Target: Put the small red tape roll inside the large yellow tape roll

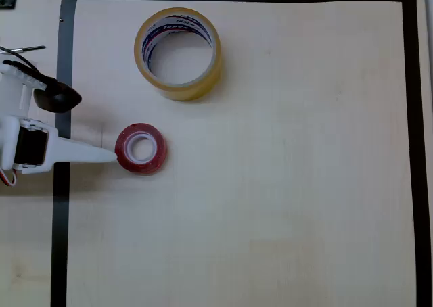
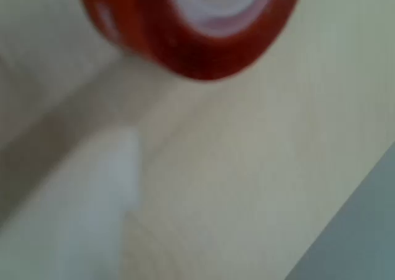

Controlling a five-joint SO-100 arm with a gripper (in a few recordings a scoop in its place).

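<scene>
while the gripper (image 1: 108, 155) nears it, small red tape roll (image 1: 140, 148) lies flat.

Pale table (image 1: 284, 185), red roll (image 1: 140, 148), yellow roll (image 1: 178, 53)

Overhead view bright, even, soft shadows; wrist view heavily blurred.

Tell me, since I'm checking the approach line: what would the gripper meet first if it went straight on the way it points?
Probably the small red tape roll: in the overhead view the gripper points right, its white tip at the roll's left edge. Height is unclear.
</scene>
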